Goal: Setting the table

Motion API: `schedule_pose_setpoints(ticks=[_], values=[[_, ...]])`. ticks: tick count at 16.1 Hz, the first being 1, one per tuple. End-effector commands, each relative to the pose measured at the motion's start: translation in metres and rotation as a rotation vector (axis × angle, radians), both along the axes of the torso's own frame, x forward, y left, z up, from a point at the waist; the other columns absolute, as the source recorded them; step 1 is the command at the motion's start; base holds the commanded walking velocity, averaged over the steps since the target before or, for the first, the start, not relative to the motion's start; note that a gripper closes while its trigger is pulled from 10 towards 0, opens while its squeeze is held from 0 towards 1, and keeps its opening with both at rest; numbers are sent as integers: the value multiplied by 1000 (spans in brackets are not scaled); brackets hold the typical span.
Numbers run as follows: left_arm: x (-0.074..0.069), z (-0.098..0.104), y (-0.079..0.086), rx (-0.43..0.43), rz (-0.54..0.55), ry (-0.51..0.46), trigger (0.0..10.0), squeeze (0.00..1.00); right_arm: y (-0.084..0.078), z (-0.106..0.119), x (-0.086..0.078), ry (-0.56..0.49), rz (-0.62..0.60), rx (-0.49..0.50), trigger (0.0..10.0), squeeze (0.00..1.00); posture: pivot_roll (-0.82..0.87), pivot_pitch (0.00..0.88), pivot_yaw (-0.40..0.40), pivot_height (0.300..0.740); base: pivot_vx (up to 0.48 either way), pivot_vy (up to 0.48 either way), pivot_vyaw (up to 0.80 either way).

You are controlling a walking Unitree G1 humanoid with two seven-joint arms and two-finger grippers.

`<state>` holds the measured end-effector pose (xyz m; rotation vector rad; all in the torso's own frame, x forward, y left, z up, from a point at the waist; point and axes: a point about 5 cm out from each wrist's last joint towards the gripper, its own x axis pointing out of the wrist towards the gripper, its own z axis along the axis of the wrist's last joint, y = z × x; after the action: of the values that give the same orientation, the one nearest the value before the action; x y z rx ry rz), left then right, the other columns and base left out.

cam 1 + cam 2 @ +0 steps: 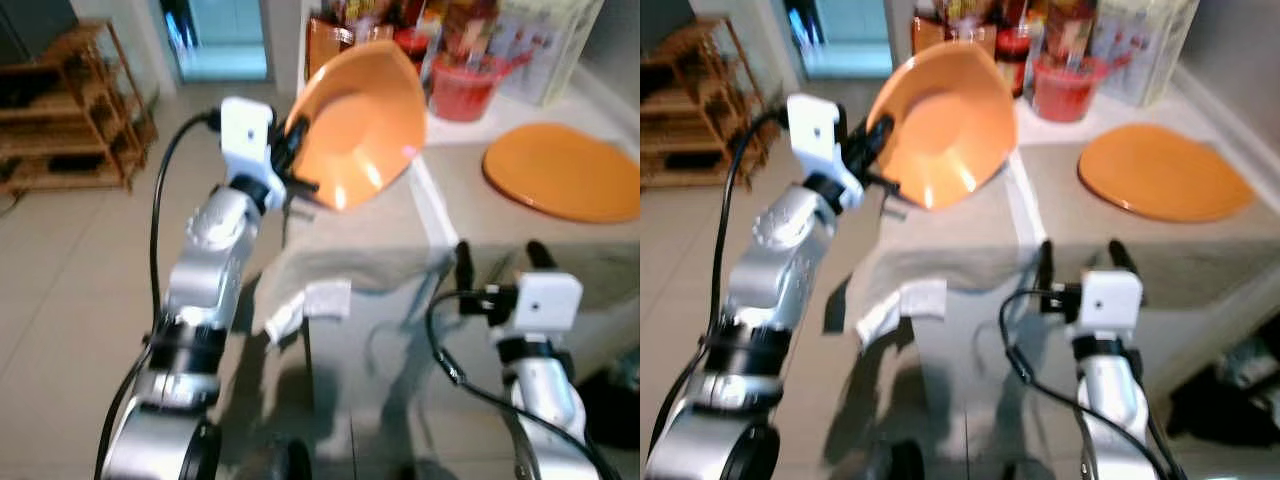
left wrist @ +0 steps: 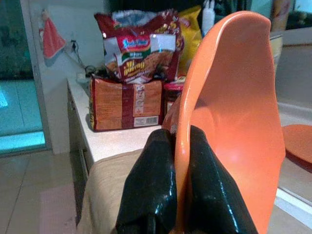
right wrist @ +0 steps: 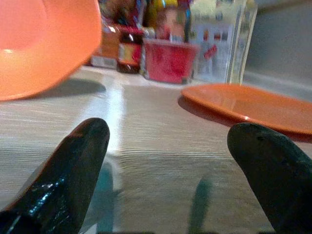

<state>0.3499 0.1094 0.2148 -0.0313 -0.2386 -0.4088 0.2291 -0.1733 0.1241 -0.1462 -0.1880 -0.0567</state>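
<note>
One orange bowl (image 1: 360,125) is up in the air over the near left part of the table (image 1: 480,240), tipped on edge with its hollow facing the robot. The left gripper (image 2: 175,190) is clamped on its rim, one black finger inside the wall and one outside. It looks like light, stiff plastic with a glossy, probably slippery surface, so a pinch on the rim is the sensible hold, though the bowl could swing or slide there. An orange plate (image 1: 565,170) lies flat farther right on the table. The right gripper (image 3: 170,156) hovers just in front of the table's near edge with its fingers wide apart, holding nothing. Behind stand a red container (image 1: 465,85) and noodle packets (image 2: 134,87); the head views are blurred, so labels and the cloth edge are hard to read.
</note>
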Motion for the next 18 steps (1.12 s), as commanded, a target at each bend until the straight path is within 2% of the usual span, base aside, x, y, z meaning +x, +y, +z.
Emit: schedule_pose_setpoints(ticks=[1, 4, 6, 7, 12, 13, 18], values=[[-1, 12, -8, 0, -40, -47, 0, 416, 0, -3, -2, 18, 1, 16, 10000, 0, -144, 5, 67, 727, 0, 0, 0], [-3, 14, -11, -8, -52, -56, 0, 412, -1, -4, -2, 25, 6, 20, 10000, 0, -144, 5, 67, 727, 0, 0, 0], [-6, 16, -12, -15, -60, -67, 0, 502, -2, -5, -3, 32, 7, 21, 10000, 0, -144, 4, 64, 727, 0, -240, 0], [-8, 17, -13, -25, -67, -69, 0, 627, -2, -6, -3, 36, 8, 21, 10000, 0, -144, 4, 64, 727, 0, -480, 0], [-16, 16, -20, -46, -110, -71, 0, 612, -3, -8, -2, 50, 8, 25, 10000, 0, -141, 5, 65, 727, 0, -480, 0], [-16, 15, -21, -44, -115, -64, 0, 0, -3, -8, -1, 51, 9, 22, 10000, 0, -141, 2, 63, 727, 0, -480, 0], [-18, 13, -21, -62, -121, -48, 0, 0, -4, -9, 0, 57, 14, 14, 10000, 0, -140, 0, 61, 727, 0, -480, 0]])
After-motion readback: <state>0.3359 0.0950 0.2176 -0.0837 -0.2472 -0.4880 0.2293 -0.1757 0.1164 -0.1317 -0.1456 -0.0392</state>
